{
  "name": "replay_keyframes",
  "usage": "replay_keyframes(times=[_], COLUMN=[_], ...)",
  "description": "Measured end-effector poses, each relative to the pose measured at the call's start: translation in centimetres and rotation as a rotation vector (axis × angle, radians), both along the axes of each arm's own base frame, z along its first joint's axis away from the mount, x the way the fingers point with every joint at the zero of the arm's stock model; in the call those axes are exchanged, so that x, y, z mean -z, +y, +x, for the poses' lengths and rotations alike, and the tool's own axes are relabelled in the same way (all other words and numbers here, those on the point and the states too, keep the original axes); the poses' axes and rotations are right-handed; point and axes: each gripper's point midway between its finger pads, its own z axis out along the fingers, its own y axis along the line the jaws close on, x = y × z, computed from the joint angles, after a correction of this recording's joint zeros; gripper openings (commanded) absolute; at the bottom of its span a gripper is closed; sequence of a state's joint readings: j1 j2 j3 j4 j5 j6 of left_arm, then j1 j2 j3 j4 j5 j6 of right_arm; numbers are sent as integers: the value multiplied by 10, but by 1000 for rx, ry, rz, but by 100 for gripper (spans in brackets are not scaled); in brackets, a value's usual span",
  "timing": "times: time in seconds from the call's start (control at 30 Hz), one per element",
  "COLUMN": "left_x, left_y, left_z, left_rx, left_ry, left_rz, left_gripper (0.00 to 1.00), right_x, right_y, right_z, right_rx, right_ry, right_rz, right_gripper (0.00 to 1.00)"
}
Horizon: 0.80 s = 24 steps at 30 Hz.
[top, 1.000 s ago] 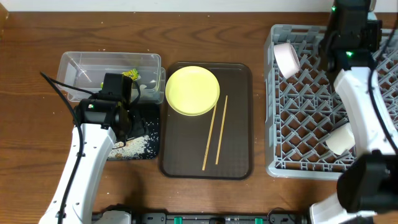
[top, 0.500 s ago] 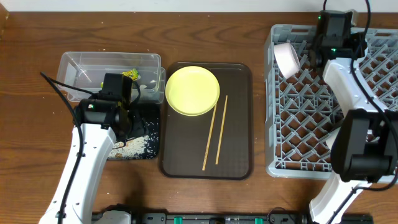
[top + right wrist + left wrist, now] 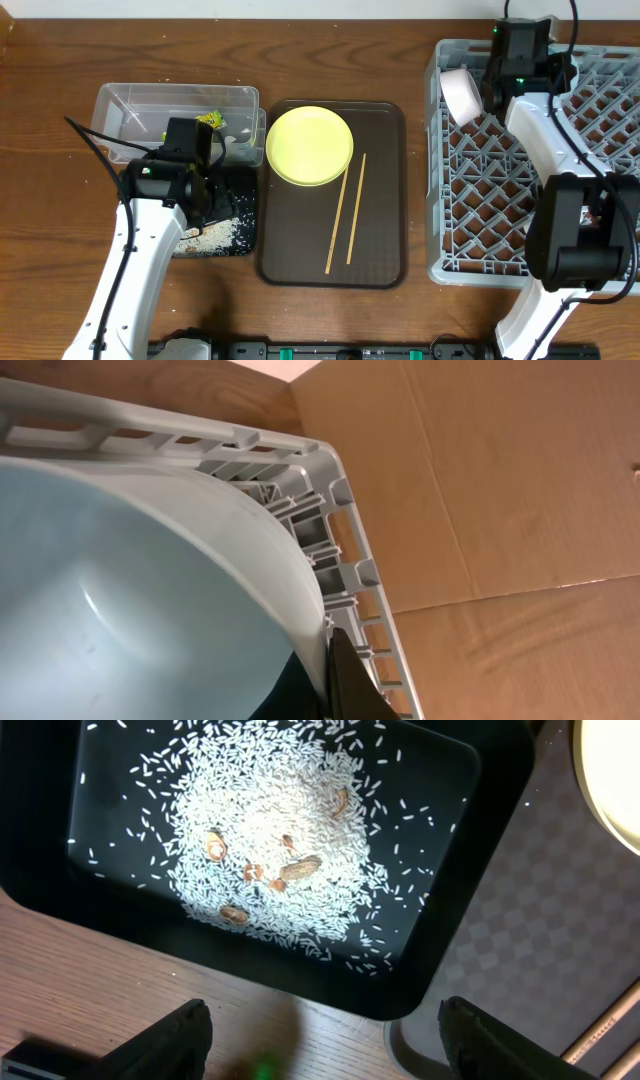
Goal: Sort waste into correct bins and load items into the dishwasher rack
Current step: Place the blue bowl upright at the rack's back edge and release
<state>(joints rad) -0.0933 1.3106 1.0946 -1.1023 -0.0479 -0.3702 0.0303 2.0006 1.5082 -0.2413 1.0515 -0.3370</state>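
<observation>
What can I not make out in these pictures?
Overhead: the left arm covers most of the black tray.
Right wrist: the right gripper is cut off by the bottom edge; contact with the light blue bowl is unclear.
Left wrist: brown bits in the rice are too small to identify.

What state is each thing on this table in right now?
left gripper: open, empty, above the black tray.
right gripper: shut, at the light blue bowl rim.
light blue bowl: on its side in the rack.
black tray: holds rice scraps.
clear tub: holds wrapper.
yellow plate: flat on brown tray.
chopsticks: lying on brown tray.
</observation>
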Motion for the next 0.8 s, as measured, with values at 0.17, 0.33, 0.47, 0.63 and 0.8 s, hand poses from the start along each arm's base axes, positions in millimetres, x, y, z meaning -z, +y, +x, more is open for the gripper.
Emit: replay_keyframes(times=[0.17,0.33,0.47,0.63,0.8], left_x=[0,0,0,0,0], left_y=[-1,-2,-2,-2,-2], left_z=[0,0,0,-2,-2], left_rx=[1,2,2,3,2], left_ry=[1,1,1,7,7], left_rz=[-7,-12,-12,-14,-14], left_gripper=[75,75,75,75,75], right_x=[1,1,-3,-12,-13], right_y=[2,6,7,10,10], right_z=[-1,-4,-1,9,9], right_rx=[4,13,17,10,9], right_ry=[-3,-1,-39,-118,-116], right_rz=[2,-2,-2,1,-7], right_gripper=[2,2,1,1,1])
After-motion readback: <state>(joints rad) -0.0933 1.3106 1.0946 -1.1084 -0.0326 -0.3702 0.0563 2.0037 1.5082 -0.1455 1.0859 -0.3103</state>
